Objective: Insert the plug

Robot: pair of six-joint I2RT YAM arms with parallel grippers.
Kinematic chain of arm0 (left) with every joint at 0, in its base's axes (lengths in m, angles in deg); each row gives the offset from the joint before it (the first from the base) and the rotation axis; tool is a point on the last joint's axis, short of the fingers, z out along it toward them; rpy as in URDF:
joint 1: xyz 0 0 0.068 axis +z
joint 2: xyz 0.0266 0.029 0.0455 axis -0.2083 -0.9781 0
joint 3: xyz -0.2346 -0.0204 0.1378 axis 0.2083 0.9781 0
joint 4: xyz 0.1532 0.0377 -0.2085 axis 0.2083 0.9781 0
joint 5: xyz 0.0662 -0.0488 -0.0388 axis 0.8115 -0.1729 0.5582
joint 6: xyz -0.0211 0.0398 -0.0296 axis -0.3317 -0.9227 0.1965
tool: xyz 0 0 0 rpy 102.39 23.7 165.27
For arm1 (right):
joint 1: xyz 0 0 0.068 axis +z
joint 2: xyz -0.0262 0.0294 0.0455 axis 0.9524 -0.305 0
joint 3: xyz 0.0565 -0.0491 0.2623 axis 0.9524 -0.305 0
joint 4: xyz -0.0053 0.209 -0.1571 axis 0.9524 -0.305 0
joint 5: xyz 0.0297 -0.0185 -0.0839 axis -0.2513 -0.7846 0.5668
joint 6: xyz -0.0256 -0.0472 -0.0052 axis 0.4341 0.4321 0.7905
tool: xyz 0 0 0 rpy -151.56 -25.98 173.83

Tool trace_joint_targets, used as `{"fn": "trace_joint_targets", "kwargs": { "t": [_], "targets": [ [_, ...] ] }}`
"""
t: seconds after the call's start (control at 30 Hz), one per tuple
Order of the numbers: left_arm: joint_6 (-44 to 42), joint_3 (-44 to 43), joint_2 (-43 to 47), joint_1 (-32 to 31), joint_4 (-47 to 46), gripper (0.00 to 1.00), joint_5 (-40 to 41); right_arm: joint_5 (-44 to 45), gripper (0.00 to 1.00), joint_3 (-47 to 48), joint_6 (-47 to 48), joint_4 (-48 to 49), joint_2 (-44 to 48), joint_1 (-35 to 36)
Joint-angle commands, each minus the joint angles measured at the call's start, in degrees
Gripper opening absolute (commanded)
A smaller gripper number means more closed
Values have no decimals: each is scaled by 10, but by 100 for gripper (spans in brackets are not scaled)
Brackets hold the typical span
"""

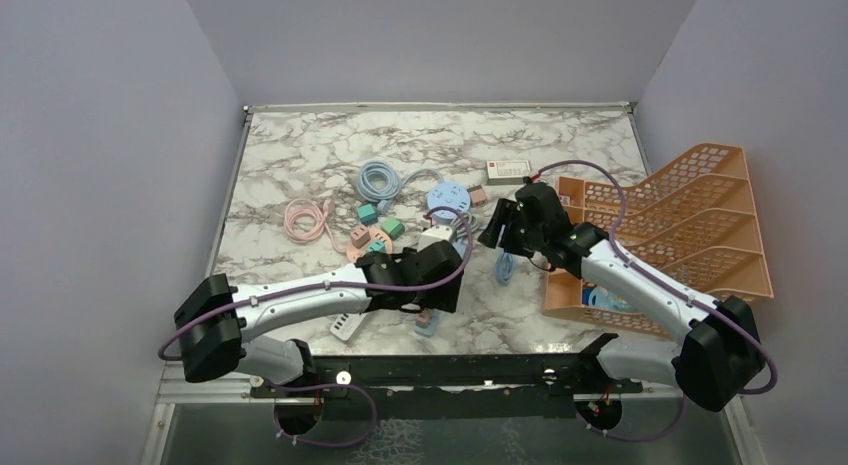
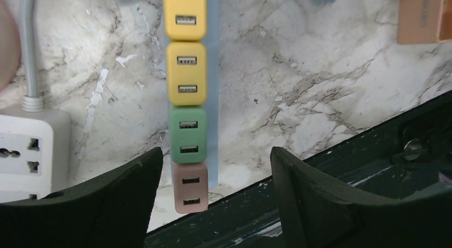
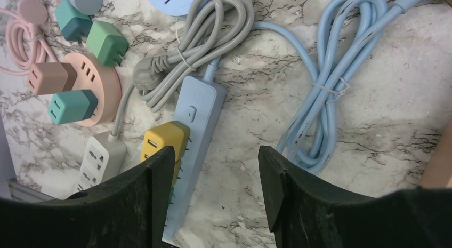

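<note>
A light blue power strip (image 2: 214, 88) lies on the marble table with a row of USB charger plugs seated in it: two yellow plugs (image 2: 185, 72), a green plug (image 2: 187, 135) and a pink plug (image 2: 190, 187) at the near end. My left gripper (image 2: 216, 170) is open and empty just above the pink plug, with one finger on each side of the strip. My right gripper (image 3: 216, 170) is open and empty above the table to the right of the same strip (image 3: 194, 128), near a yellow plug (image 3: 162, 138). In the top view the left gripper (image 1: 428, 303) and the right gripper (image 1: 497, 235) are close together.
A white power strip (image 2: 26, 146) lies left of the blue one. Loose green (image 3: 106, 42) and teal (image 3: 72, 18) plugs, a pink round hub (image 3: 104, 90), a grey cord (image 3: 202, 34) and a blue cable coil (image 3: 330, 82) lie around. An orange rack (image 1: 680, 225) stands at right.
</note>
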Motion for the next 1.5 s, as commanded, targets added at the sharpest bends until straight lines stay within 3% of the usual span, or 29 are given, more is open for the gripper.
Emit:
{"fn": "trace_joint_targets", "kwargs": {
  "t": [0.0,0.3,0.67,0.87,1.07,1.47],
  "targets": [
    [-41,-51,25,30,22,76,-5,31,59,34,26,-9,8,-7],
    [-131,-139,13,149,-6,77,30,82,60,107,84,-27,-32,-22],
    [-116,-131,1,291,-134,77,-62,44,59,247,187,-41,-264,-60],
    [-130,-135,-9,326,-157,77,-94,58,57,317,255,-40,-351,-62],
    [-156,-137,-23,357,-189,76,-130,66,57,376,259,-63,-435,-63],
    [-178,-144,-48,378,-221,76,-164,84,50,400,275,-54,-485,-68]
  ]
}}
